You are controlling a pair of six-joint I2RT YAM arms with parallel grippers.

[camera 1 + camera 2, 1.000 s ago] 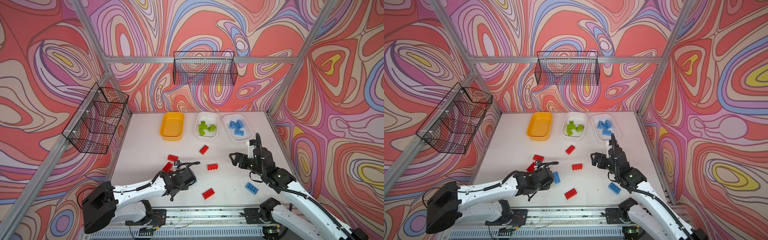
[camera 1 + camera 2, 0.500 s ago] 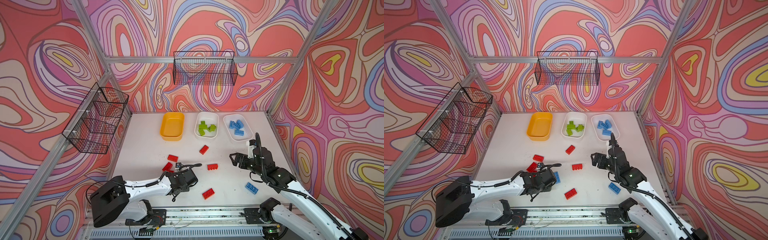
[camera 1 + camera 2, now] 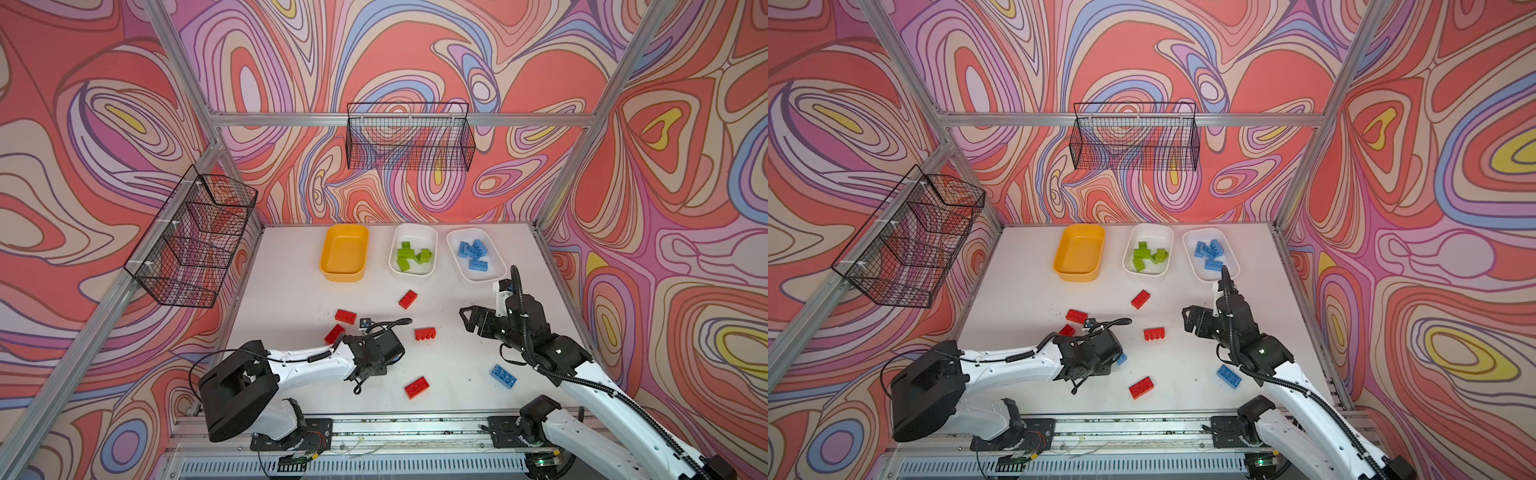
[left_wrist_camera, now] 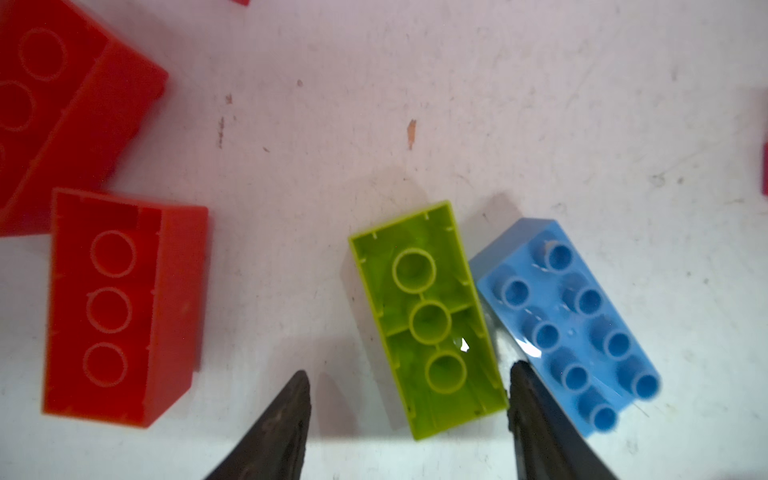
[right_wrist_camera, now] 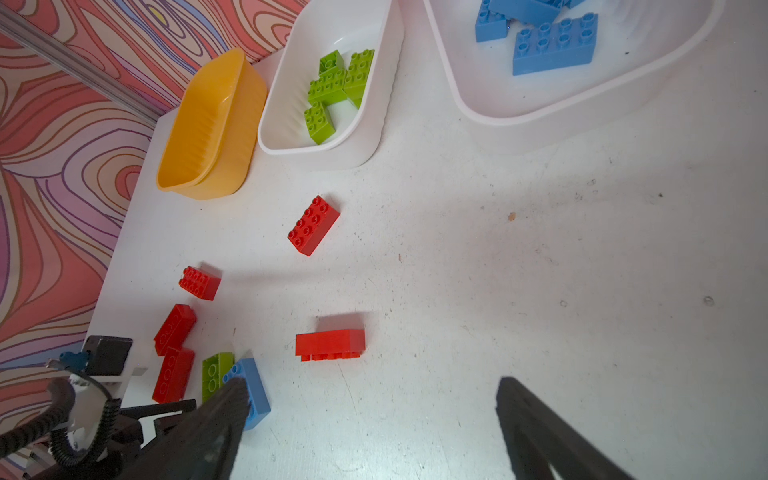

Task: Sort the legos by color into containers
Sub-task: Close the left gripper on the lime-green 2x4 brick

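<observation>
L hand (image 4: 409,370) half-spread, R hand (image 5: 372,381) wide

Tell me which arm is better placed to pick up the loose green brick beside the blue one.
Left. The left claw is open directly over the green brick, fingertips either side of it. The right claw hangs open farther away.

The left arm's big black elbow (image 3: 237,390) has swung inward at the counter (image 3: 291,291) edge, and the left pincer (image 4: 410,370) has nudged further over the blue brick (image 3: 1122,360), hiding more of it.
</observation>
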